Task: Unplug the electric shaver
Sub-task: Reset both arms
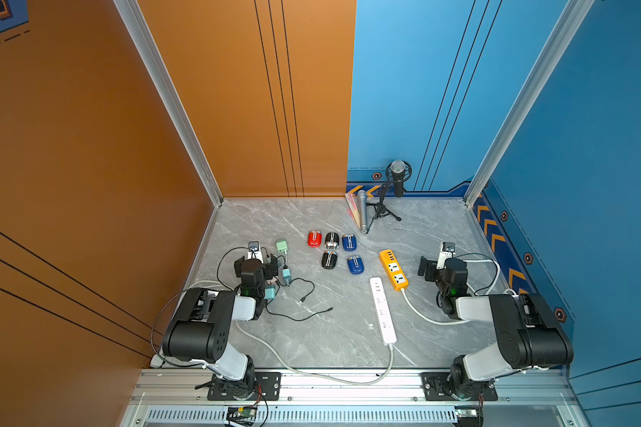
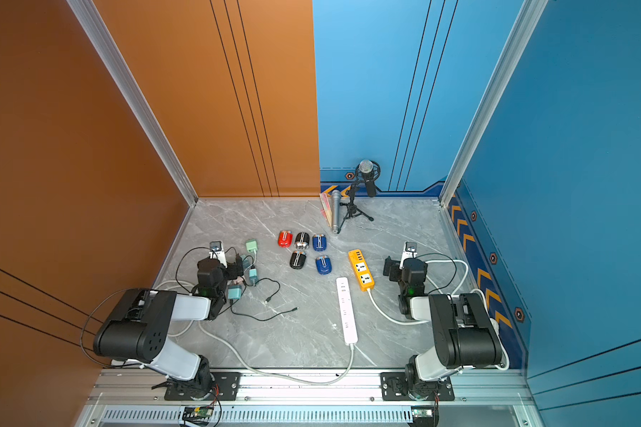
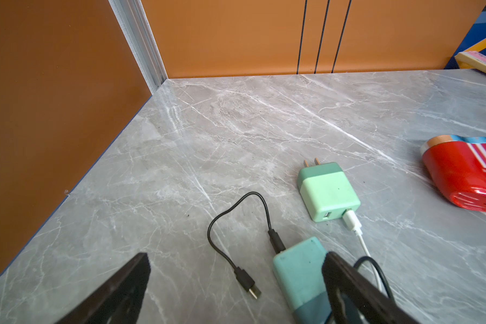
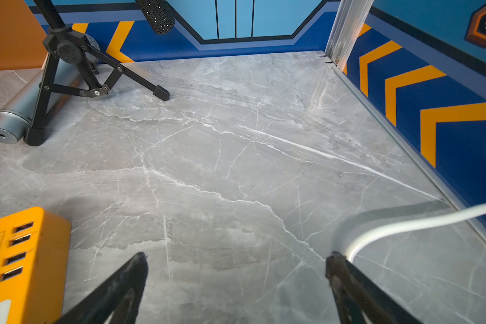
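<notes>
1. The left gripper (image 3: pixel 236 256) has its jaws spread wide and grips nothing. One finger (image 3: pixel 348 280) sits in front of a teal USB charger (image 3: pixel 300 272). A black cable (image 3: pixel 275 241) is plugged into that charger, and its other end lies loose on the marble tabletop (image 3: pixel 236 126).
2. The right gripper (image 4: pixel 236 255) has its jaws just as wide above bare marble, with nothing between them. An orange power strip (image 4: pixel 23 261) lies to one side of it and a white cord (image 4: pixel 432 220) to the other.
3. Five electric shavers lie clustered mid-table between the arms, well apart from both grippers. The far row holds the red shaver (image 1: pixel 314 239), black shaver (image 1: pixel 331 240) and blue shaver (image 1: pixel 349 242). The near row holds the second black shaver (image 1: pixel 329 259) and second blue shaver (image 1: pixel 355 265).
4. A mint-green charger (image 3: pixel 330 193) lies flat with its prongs bare and a white USB cable (image 3: pixel 354 224) in one port.
5. The red shaver carries white stripes and small print, and the orange strip has lettering on its side. Both are too blurred to read.
6. A white power strip (image 1: pixel 383 309) lies near the orange one. At the far edge stands a tripod microphone (image 1: pixel 398 177), with a silver handheld microphone (image 1: pixel 362 210) lying just beside it.
</notes>
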`<state>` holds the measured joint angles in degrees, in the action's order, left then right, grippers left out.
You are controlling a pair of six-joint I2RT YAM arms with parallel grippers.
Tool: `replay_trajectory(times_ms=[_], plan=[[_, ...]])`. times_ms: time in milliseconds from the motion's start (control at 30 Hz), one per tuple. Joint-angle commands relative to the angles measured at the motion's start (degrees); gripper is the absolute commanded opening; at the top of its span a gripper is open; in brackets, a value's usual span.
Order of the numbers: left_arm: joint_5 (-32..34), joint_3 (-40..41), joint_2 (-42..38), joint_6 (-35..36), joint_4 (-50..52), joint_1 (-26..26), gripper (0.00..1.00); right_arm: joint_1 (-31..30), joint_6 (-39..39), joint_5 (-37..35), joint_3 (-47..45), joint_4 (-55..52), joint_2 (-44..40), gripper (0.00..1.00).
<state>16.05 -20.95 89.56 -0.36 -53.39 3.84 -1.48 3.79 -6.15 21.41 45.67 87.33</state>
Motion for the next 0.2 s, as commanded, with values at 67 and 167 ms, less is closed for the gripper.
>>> replay_trajectory(times_ms=[67, 167], plan=[[-0.67, -0.38, 0.34, 0.2, -0.76, -0.67, 0.98, 0.32, -0.72, 0.78, 1.19, 1.19, -0.23, 1.0], [-0.43, 0.08, -0.2, 0.26, -0.91, -0.43, 0.98, 0.33, -0.77, 0.79, 1.18, 1.18, -0.23, 1.0]])
